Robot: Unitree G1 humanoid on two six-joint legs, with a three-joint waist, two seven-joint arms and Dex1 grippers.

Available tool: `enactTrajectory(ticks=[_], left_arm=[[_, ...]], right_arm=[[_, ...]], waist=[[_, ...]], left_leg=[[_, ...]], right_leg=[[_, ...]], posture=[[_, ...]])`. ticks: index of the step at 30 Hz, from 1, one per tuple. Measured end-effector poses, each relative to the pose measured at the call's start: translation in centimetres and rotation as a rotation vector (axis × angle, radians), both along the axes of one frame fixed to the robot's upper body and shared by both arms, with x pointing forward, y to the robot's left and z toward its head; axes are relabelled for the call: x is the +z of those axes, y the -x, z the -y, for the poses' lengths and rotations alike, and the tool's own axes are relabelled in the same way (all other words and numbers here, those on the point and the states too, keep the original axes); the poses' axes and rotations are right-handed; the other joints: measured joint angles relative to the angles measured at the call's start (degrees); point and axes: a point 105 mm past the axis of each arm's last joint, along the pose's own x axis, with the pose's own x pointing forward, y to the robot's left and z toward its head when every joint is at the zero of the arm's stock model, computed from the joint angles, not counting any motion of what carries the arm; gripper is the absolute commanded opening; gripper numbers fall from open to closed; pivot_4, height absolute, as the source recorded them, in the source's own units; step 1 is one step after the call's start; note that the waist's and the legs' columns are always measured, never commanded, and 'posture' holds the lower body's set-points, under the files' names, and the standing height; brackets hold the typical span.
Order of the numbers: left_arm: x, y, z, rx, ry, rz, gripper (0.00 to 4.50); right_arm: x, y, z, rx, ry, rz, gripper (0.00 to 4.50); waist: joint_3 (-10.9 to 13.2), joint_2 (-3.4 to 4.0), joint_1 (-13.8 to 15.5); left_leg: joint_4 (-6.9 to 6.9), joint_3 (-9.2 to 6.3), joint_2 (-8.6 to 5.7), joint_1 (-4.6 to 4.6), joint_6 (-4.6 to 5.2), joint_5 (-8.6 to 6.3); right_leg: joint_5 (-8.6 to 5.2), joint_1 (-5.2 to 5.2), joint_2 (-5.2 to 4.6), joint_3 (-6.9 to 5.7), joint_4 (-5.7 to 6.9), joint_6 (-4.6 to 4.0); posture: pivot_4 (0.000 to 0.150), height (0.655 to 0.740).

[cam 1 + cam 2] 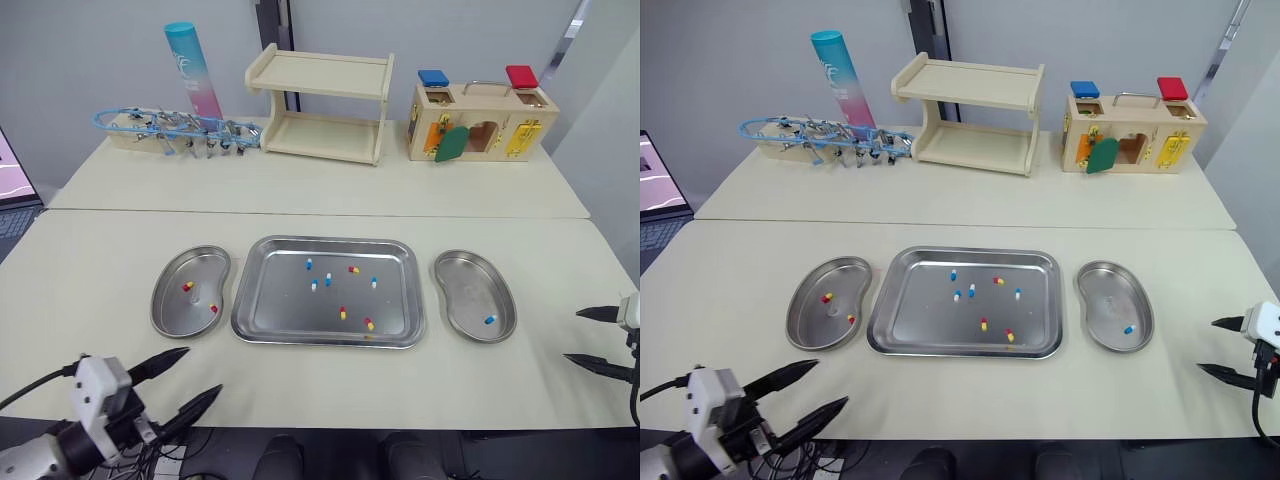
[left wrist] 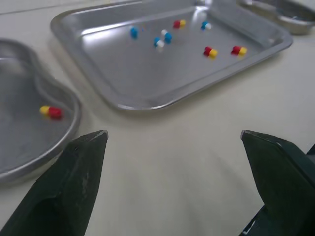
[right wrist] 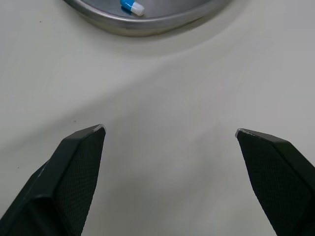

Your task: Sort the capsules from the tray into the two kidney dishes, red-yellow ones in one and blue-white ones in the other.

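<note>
Both pincers gape wide and empty: left gripper [image 1: 200, 371] and right gripper [image 1: 572, 336] hover at the table [image 1: 90, 280] edge. In the tray [image 1: 275, 310], the nearest red-yellow capsule [image 1: 342, 313] lies roughly fore-aft, ahead-right of my left, the closer arm.

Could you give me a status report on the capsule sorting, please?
Left gripper, right gripper open, empty. Tray holds seven capsules; left dish two red-yellow, right dish one blue-white. Nothing blocking.

The left gripper [image 1: 200, 371] and the right gripper [image 1: 572, 336] each have both black fingers spread wide apart, with nothing between the fingertips.
</note>
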Motion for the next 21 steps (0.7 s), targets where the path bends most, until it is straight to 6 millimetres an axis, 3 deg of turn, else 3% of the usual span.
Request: enactTrajectory(ticks=[4, 8, 12, 14, 17, 21], left_arm=[[0.6, -1.2, 1.5, -0.04, 0.049, 0.096, 4.49], [0.2, -1.7, 1.8, -0.052, 0.056, 0.131, 4.49], [-0.3, -1.6, 1.8, -0.05, 0.058, 0.138, 4.49], [-0.4, -1.7, 2.0, -0.058, 0.063, 0.144, 4.49], [-0.4, -1.9, 2.2, -0.063, 0.069, 0.155, 4.49], [-0.5, -2.0, 2.3, -0.066, 0.071, 0.166, 4.49]], right_arm=[[0.5, 0.3, -1.1, 0.01, -0.034, 0.005, 4.5], [2.7, -0.6, -4.3, 0.056, -0.109, 0.078, 4.5], [6.2, -2.1, -10.4, 0.171, -0.197, 0.185, 4.5], [7.6, -3.2, -14.5, 0.228, -0.256, 0.235, 4.5], [7.9, -4.1, -19.2, 0.31, -0.338, 0.243, 4.5], [6.2, -5.2, -24.8, 0.396, -0.371, 0.206, 4.5]], waist=[[-0.04, 0.13, 0.16], [-0.06, 0.2, -0.21], [-0.05, 0.19, -0.22], [-0.04, 0.15, -0.13], [0.0, 0.1, 0.1], [0.03, 0.08, 0.5]], left_leg=[[0.01, 0.01, -0.01, 0.01, 0.0, 0.0], [0.0, 0.0, 0.0, 0.01, 0.0, 0.0], [0.01, -0.07, 0.01, -0.01, 0.0, 0.0], [0.03, -0.11, 0.01, -0.02, 0.0, 0.0], [0.03, -0.15, 0.01, -0.08, -0.01, 0.0], [0.02, -0.16, 0.01, -0.16, 0.0, 0.0]], right_leg=[[0.0, 0.01, 0.0, 0.01, 0.0, 0.0], [0.0, 0.0, 0.02, 0.02, 0.01, 0.0], [0.0, 0.01, 0.03, -0.04, 0.02, 0.01], [0.0, 0.0, 0.03, -0.07, 0.01, 0.01], [0.01, -0.04, 0.03, -0.11, 0.01, 0.0], [0.01, -0.14, 0.03, -0.12, 0.0, 0.0]], posture=[[0.15, 0.74], [0.15, 0.74], [0.15, 0.74], [0.15, 0.74], [0.15, 0.74], [0.15, 0.74]])
